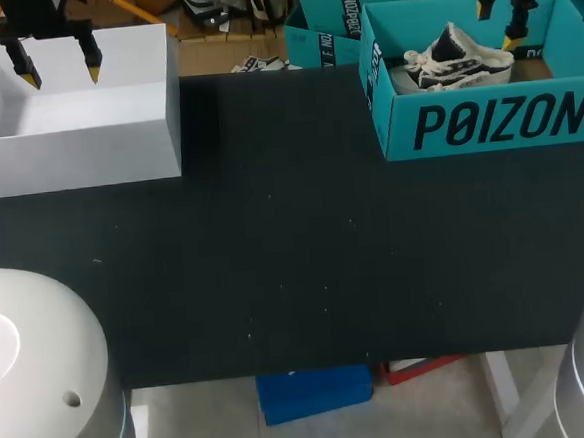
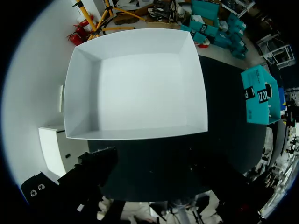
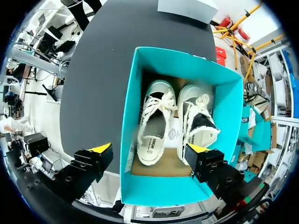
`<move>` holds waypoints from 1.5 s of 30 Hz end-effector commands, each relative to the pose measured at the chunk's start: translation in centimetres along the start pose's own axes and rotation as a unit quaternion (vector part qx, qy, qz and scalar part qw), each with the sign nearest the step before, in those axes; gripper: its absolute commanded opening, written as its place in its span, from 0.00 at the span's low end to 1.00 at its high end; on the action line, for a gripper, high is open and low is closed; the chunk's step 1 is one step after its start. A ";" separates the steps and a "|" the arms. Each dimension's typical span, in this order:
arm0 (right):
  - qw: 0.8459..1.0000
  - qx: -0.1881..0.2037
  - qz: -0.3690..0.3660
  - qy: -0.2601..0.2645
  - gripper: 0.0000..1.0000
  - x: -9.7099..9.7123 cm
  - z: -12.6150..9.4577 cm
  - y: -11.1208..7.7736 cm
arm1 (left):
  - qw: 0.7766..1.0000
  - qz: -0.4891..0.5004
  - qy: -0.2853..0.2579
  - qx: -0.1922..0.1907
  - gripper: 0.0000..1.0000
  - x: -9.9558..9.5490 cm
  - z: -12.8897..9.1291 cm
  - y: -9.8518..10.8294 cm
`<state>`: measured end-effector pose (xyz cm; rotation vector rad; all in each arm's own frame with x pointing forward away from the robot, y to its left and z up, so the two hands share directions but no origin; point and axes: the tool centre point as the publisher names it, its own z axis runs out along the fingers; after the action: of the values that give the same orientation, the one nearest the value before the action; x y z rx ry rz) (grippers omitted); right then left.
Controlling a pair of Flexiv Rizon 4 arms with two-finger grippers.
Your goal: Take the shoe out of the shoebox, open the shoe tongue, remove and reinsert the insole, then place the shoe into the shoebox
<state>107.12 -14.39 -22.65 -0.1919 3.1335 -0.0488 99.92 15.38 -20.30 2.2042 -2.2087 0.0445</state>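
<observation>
At the far right corner of the desk (image 1: 296, 269), the teal shoebox (image 1: 486, 125) stands open with two white-and-black shoes (image 3: 156, 123) lying side by side inside it, soles down. The right end effector (image 1: 495, 24) hovers above them, fingers spread wide, gripping nothing. The left end effector (image 1: 61, 75) hangs over a white box (image 1: 77, 159) at the far left, likewise wide open and holding nothing.

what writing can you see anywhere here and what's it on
Large dark lettering across the front wall of the teal cardboard shoebox: a brand name, not quoted here.
Small print on the insole of one white-and-black canvas shoe inside that shoebox: too small to read.
White cardboard box: no writing shows on it.
</observation>
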 end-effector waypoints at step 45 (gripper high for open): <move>0.999 -0.030 0.041 0.015 0.38 -5.5 16.1 -0.4 | 1.000 -0.001 -0.001 0.000 1.00 0.0 0.0 0.1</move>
<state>112.06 -14.71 -38.05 -0.0643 3.1639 0.0398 99.92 15.38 -20.30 2.2043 -2.2088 0.0447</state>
